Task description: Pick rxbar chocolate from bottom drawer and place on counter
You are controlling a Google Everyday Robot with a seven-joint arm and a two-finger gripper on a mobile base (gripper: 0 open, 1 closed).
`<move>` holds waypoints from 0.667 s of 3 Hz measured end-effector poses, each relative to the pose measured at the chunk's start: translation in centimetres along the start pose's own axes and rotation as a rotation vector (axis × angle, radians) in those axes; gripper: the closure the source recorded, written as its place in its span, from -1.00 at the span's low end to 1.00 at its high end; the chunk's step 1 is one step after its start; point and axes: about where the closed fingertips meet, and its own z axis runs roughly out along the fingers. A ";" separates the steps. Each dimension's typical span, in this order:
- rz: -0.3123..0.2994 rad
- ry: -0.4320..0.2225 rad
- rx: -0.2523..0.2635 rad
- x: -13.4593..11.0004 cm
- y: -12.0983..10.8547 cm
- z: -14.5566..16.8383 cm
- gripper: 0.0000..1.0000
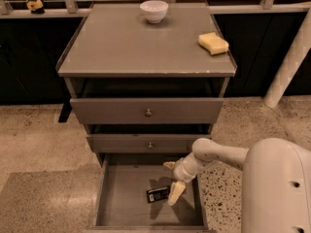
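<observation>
The bottom drawer (116,208) is pulled out, and the rxbar chocolate (157,194), a small black bar with white print, lies flat on its floor right of centre. My gripper (171,179) hangs inside the drawer just right of and above the bar, open. One pale finger (176,192) points down beside the bar's right end, the other sits higher near the drawer's back. Nothing is held. Above, the counter (131,47) is the grey cabinet top with a worn front edge.
A white bowl (154,10) stands at the counter's back centre and a yellow sponge (213,43) lies at its right. Two knobbed drawers (148,112) sit partly open above the bottom one. My arm's white body (277,188) fills the lower right. A white post (289,62) stands at right.
</observation>
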 end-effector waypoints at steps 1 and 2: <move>0.000 0.000 -0.004 0.0 0.2 0.1 -1.00; 0.042 -0.016 0.029 1.5 0.4 2.7 -1.00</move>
